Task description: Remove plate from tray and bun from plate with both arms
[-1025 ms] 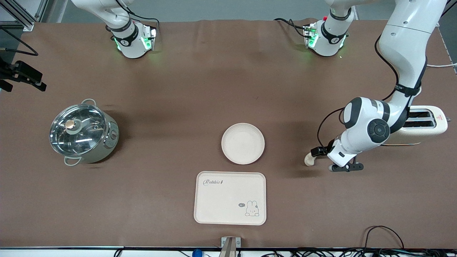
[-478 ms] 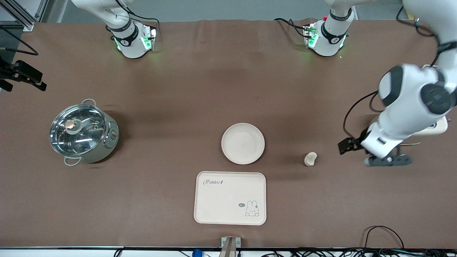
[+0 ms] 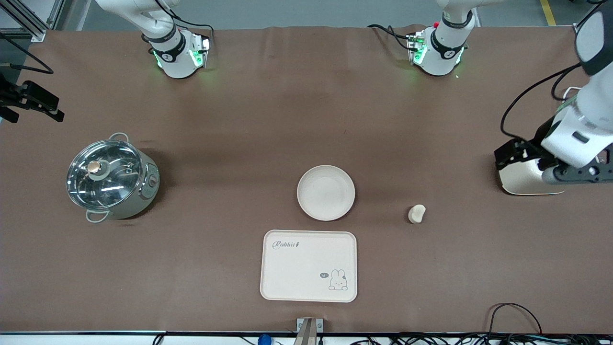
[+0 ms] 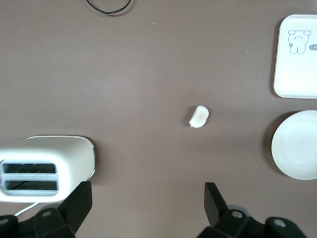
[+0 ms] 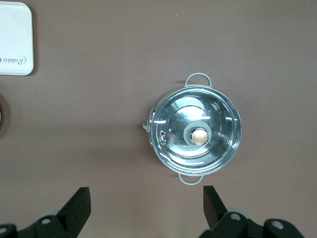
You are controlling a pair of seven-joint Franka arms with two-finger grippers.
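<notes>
Both removals look done; the arms only need to clear out.
Bun (image 3: 416, 213), plate (image 3: 326, 192) and tray (image 3: 309, 266) lie apart on the surface; left end effector (image 4: 146, 203) hangs released over the toaster (image 3: 522, 178), right end effector (image 5: 146, 206) released above the steel pot (image 5: 196, 131). Lift away high.

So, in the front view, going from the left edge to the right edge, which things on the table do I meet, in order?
pot → tray → plate → bun → toaster, partly covered by the left gripper.
</notes>
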